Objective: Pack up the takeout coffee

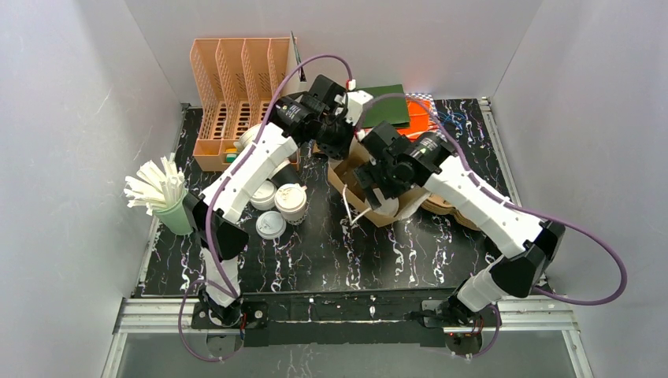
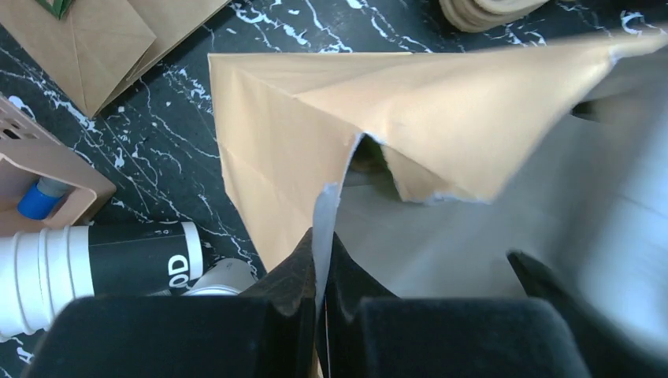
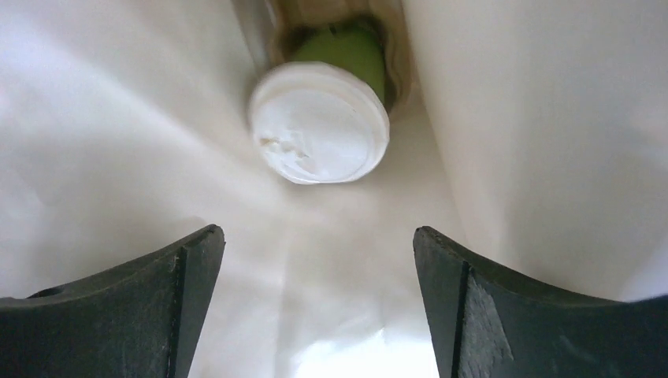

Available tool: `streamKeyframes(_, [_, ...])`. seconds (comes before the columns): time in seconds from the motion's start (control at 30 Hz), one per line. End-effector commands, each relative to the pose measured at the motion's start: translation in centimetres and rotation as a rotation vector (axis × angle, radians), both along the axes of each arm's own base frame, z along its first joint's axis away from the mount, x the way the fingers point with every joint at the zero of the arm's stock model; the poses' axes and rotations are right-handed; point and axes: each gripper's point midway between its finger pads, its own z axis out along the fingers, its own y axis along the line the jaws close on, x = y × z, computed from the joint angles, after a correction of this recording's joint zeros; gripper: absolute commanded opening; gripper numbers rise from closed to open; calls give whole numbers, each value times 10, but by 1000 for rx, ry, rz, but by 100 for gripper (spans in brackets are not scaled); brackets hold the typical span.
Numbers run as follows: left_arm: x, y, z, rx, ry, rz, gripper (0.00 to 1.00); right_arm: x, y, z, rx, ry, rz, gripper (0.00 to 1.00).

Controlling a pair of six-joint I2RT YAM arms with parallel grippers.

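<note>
Where the overhead view gives only two arms converging on a tan paper bag [image 1: 358, 185] at mid-table, the wrist views supply the detail. Item one: my left claw [image 2: 321, 246], pressed together on the bag's ragged rim, a thin sheet of paper pinched between the black pads. The bag is kraft-brown outside with a pale smooth lining inside, and is creased into sharp folds. Item two: my right claw [image 3: 317, 234], spread wide inside the bag's mouth and holding nothing, with dark wedge-shaped fingers either side of white lining. Item three: green-walled cup [image 3: 324, 110], deep in the bag beyond the right claw and apart from it. Its round white plastic lid, slightly blurred, faces the claw, with green paper wall showing behind. Its long axis runs along the bag's depth, base toward the far end. The overhead view hides most of this cup. Item four: capped cups [image 1: 291, 200], seen mainly from overhead, grouped on the black, white-veined table [image 1: 354, 252] beside the left arm. Item five: cup stack [image 2: 102, 264], with black sleeve and white rims, lying on its side near the left claw.
</note>
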Motion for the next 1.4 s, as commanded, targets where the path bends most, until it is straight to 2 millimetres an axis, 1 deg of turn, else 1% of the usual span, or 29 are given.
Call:
streamKeyframes(0.0, [0,12,-46,148,105,36,0,27,37,88,257,-262,66,98])
streamKeyframes(0.07, [5,10,-52,161,105,40,0,28,45,101,304,-281,93,98])
streamKeyframes(0.17, [15,11,-59,190,93,65,0,26,65,129,418,-311,166,98])
streamKeyframes(0.23, [23,12,-57,199,74,81,1,28,75,143,467,-338,197,98])
streamKeyframes(0.33, [32,14,-53,200,53,124,7,34,80,161,495,-382,201,98])
streamKeyframes(0.4, [37,15,-48,188,34,151,11,39,80,176,515,-430,185,96])
streamKeyframes(0.47, [47,21,-38,184,-14,197,14,45,76,189,530,-485,157,95])
streamKeyframes(0.53, [56,23,-25,157,-61,239,19,49,69,196,536,-533,123,95])
streamKeyframes(0.67, [69,32,2,94,-131,328,38,50,59,205,546,-587,88,95])
streamKeyframes(0.77, [73,39,28,27,-172,385,50,51,56,211,547,-608,81,96])
streamKeyframes(0.83, [72,43,49,-29,-205,421,60,53,55,214,547,-624,84,97])
streamKeyframes(0.87, [69,46,66,-71,-232,442,63,53,56,215,546,-632,88,98])
streamKeyframes(0.9, [69,48,72,-90,-241,462,66,54,56,215,546,-637,92,98])
streamKeyframes(0.93, [64,54,88,-126,-266,482,69,55,57,216,546,-642,96,98])
streamKeyframes(0.97, [60,59,98,-154,-280,501,70,56,58,216,548,-644,99,98])
streamKeyframes(1.0, [56,62,103,-173,-285,514,72,56,59,216,549,-645,106,98])
streamKeyframes(1.07, [47,74,118,-215,-313,556,73,56,62,214,549,-644,118,98])
streamKeyframes(1.13, [39,92,131,-241,-347,627,72,57,63,215,551,-652,124,98])
streamKeyframes(1.2, [32,114,137,-249,-386,713,70,59,64,215,553,-661,126,98])
streamKeyframes(1.23, [28,123,137,-250,-395,752,69,59,64,215,553,-666,128,98])
streamKeyframes(1.3, [21,138,134,-242,-399,804,66,60,66,213,557,-669,135,98])
streamKeyframes(1.37, [13,146,125,-223,-366,848,65,60,71,210,563,-653,139,98])
